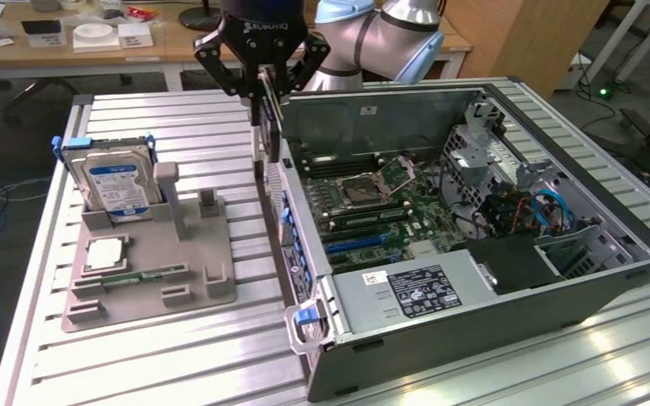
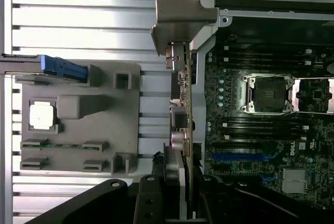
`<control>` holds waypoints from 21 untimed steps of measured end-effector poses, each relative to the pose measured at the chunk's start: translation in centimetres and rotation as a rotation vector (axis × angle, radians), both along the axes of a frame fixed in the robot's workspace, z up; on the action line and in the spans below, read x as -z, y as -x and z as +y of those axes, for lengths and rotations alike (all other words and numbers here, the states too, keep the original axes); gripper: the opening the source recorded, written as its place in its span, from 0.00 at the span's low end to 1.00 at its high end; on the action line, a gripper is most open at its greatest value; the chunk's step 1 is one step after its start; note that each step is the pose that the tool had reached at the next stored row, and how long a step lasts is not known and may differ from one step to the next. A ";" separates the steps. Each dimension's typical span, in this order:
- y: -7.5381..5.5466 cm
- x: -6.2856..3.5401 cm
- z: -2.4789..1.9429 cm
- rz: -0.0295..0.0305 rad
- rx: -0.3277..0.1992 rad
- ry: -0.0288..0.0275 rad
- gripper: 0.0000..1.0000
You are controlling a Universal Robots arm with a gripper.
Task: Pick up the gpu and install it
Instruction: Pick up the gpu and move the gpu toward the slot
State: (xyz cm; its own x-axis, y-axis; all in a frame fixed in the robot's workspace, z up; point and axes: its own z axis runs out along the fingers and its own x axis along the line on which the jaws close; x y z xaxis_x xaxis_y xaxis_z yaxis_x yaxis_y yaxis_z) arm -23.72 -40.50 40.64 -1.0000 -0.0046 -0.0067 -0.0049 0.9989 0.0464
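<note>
My gripper (image 1: 261, 80) is shut on the gpu (image 1: 267, 135), a thin dark card that hangs edge-on below the fingers. The card hovers above the side wall of the open computer case (image 1: 596, 279) at the exterior view's left, between the grey fixture and the motherboard (image 1: 382, 203). In the wrist view the gpu (image 2: 186, 104) runs as a thin line from my gripper (image 2: 180, 187) to its silver bracket (image 2: 180, 15), just beside the motherboard (image 2: 261, 130). Whether the card touches the case I cannot tell.
A grey fixture tray (image 1: 190, 292) lies on the slatted table at the exterior view's left. It holds a hard drive with a blue label (image 1: 116, 182), a processor (image 1: 105, 254) and a green memory stick (image 1: 145, 275). The case's power supply (image 1: 415, 292) sits at the near end.
</note>
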 end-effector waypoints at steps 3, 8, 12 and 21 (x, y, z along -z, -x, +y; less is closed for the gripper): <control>-0.4 0.00 0.00 0.0000 0.000 0.0000 0.29; -1.0 0.00 0.00 0.0001 0.000 0.0001 0.29; -1.4 0.00 0.00 0.0000 0.000 0.0000 0.29; -2.4 0.00 0.00 0.0000 0.000 0.0000 0.29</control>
